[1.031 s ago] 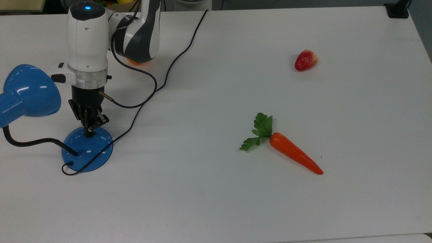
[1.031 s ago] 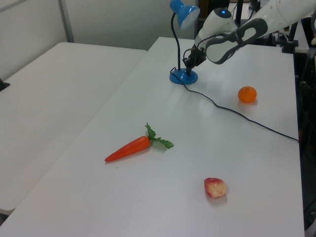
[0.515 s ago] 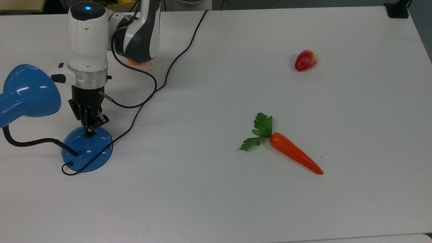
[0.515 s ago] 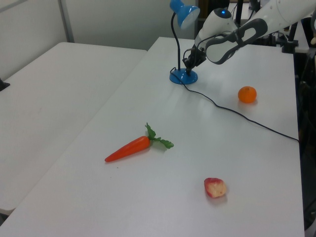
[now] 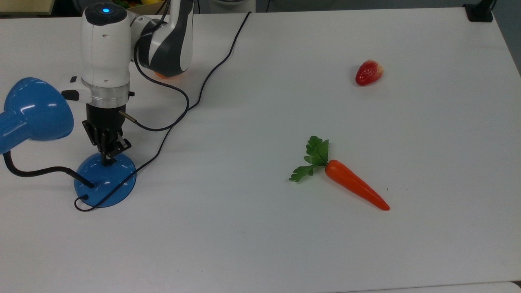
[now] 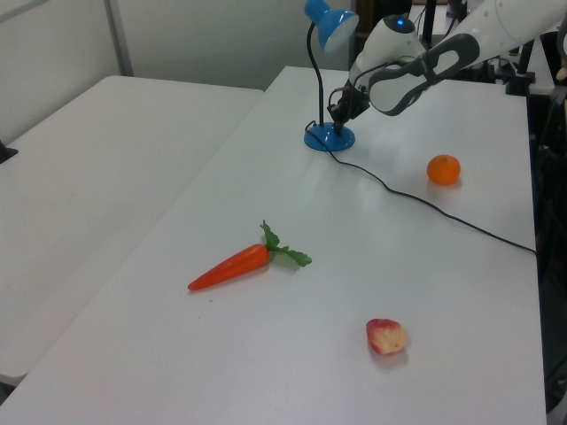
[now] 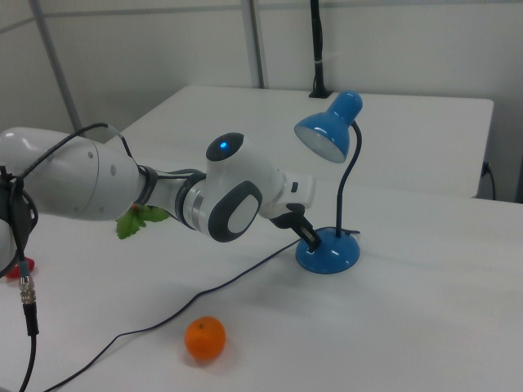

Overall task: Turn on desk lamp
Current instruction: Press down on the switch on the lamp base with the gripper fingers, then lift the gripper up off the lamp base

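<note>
One gripper tip down on the desk lamp base, fingers drawn close together, it seems.

From the right view, the shade faces down and looks unlit; an orange sits beside the cord. From the top view, a carrot and strawberry lie well apart. No writing is readable.

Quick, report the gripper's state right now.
Gripper: shut, holding nothing, fingertips down on the desk lamp base.
</note>
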`<state>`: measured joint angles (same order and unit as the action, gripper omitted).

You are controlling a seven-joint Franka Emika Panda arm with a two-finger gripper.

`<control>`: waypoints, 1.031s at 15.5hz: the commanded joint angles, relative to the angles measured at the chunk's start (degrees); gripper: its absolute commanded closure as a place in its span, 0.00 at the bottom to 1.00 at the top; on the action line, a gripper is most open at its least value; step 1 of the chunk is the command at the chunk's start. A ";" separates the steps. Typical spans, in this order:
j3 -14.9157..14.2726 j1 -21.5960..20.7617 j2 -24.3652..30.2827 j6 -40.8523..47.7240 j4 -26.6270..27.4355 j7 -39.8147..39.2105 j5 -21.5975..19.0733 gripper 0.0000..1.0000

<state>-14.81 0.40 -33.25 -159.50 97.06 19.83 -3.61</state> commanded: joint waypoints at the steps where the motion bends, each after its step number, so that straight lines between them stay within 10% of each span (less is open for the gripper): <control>1: -0.13 -0.31 -2.53 -0.81 -0.64 0.12 -0.69 1.00; 10: 0.48 0.92 1.16 0.07 0.06 -0.14 -0.61 1.00; 16: 6.36 5.75 8.10 8.30 2.79 -1.81 -0.08 1.00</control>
<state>-11.86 3.58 -30.82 -157.59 96.93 19.83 -3.63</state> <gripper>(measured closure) 0.991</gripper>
